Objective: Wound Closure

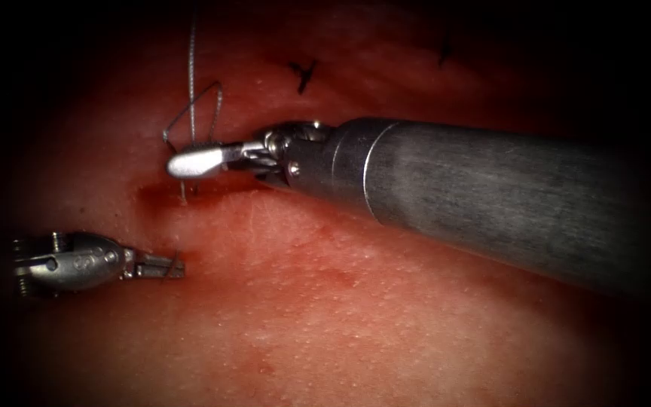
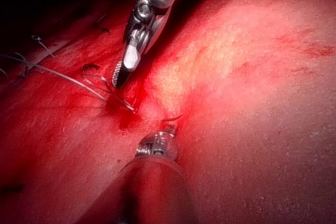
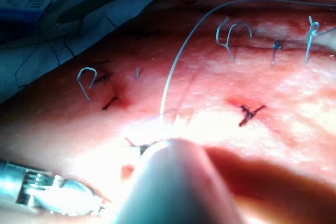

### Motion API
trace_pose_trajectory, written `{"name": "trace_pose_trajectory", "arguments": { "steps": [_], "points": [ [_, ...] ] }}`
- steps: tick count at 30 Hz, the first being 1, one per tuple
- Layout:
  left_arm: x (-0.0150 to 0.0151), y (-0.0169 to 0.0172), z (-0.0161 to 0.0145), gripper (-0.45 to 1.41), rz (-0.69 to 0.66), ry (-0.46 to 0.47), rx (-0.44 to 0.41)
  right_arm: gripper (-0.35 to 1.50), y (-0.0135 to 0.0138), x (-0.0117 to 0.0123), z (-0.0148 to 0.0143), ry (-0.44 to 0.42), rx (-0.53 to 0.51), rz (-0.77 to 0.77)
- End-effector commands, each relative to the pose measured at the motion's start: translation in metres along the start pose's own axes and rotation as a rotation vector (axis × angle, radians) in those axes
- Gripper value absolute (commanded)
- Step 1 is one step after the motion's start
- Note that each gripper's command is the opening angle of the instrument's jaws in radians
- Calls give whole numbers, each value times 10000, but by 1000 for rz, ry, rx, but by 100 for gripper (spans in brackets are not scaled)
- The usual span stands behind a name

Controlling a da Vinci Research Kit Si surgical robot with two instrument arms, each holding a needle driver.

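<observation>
The right tool (image 1: pixel 186 163) is lying with its jaws apart over a loop of thread (image 1: pixel 203 113) just above the cut (image 1: pixel 161 197); it is not pinching the thread. The left tool (image 1: pixel 169 265), lower left on the tissue (image 1: pixel 356 301), is pinching a short dark strand at its tip.

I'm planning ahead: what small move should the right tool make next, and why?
Probably, once it grips the thread, draw the right tool gently rightward: loose loops lie at its tip beside the cut, and the left tool seems to pinch a dark strand.
</observation>
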Motion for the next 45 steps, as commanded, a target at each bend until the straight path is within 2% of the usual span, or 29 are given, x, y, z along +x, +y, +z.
{"name": "trace_pose_trajectory", "arguments": {
  "steps": [1, 7, 11, 21, 23, 26, 33, 38, 42, 45],
  "points": [
    [1, -2, 10, -27, 12, 10, 3, 115, 2, 11, -5, 0, -1, -29],
    [3, -2, 7, -25, 97, 67, 37, 106, -3, 9, -25, -14, 9, -49],
    [12, -5, 2, -16, 138, 126, 89, 101, -3, 7, -29, -16, 12, -68],
    [19, -4, -11, -8, 154, 129, 132, 100, 1, 8, -28, -9, 11, -82],
    [24, -6, -8, 2, 162, 150, 153, 98, 1, 8, -27, -6, 11, -88],
    [30, -8, -5, 4, 170, 172, 177, 96, 1, 8, -27, -5, 11, -88],
    [38, -7, 4, -1, 182, 226, 161, 96, 7, 6, -22, 0, 7, -99],
    [46, -13, 5, -1, 183, 257, 181, 96, 12, 4, -20, 1, 3, -106],
    [57, -16, 5, 9, 181, 283, 202, 96, 15, 2, -19, 1, 2, -108],
    [64, -15, 13, 26, 178, 287, 201, 95, 15, 2, -19, 1, 2, -109]
  ]
}}
